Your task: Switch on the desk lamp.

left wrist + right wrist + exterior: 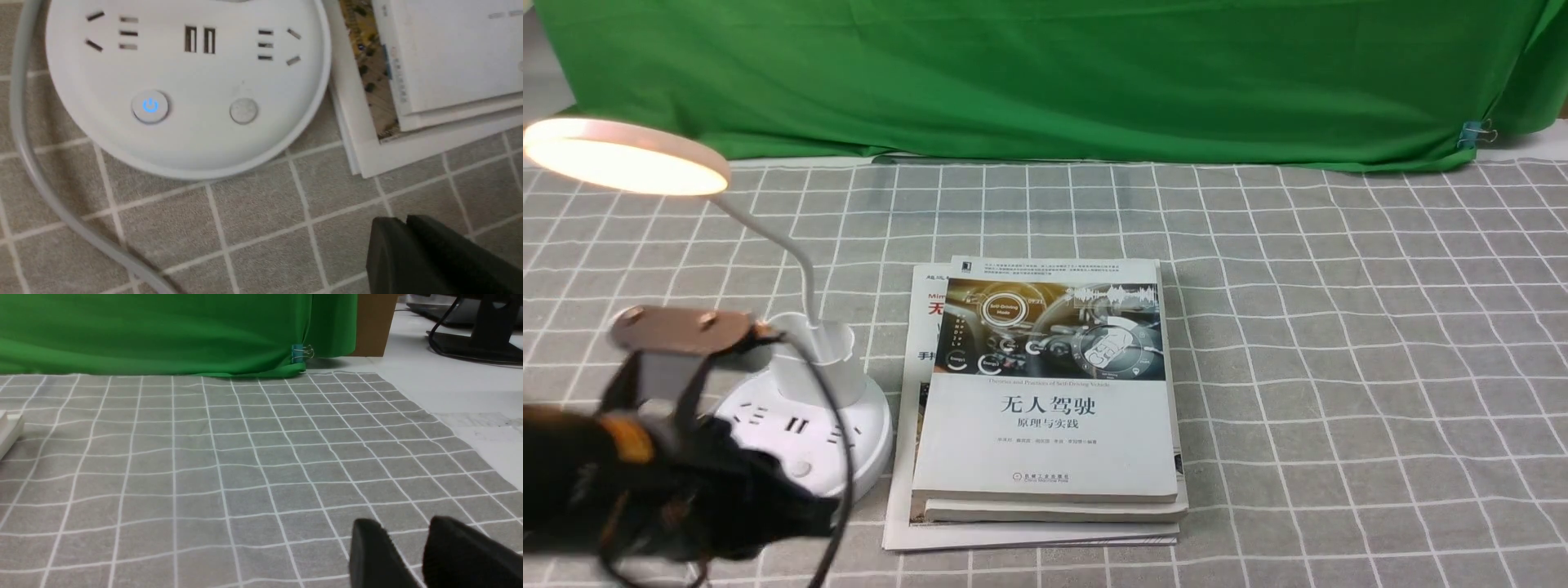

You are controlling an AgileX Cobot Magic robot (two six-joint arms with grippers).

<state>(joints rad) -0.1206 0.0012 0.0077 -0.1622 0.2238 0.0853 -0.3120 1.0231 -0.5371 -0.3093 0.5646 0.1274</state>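
Desk lamp (827, 392) just beside stacked books (1045, 441).

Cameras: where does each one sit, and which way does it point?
Front view: between the arms, facing forward over books and the lit desk lamp; left arm shows.
Left wrist view: on that wrist, facing down at the lamp's base; closed left gripper shows.
Right wrist view: on that wrist, facing the green cloth; open right gripper shows.
Front and right wrist share the cloth.

Green drape (163, 335) — behind gridded grey cloth (196, 457) — tool (404, 543) near.
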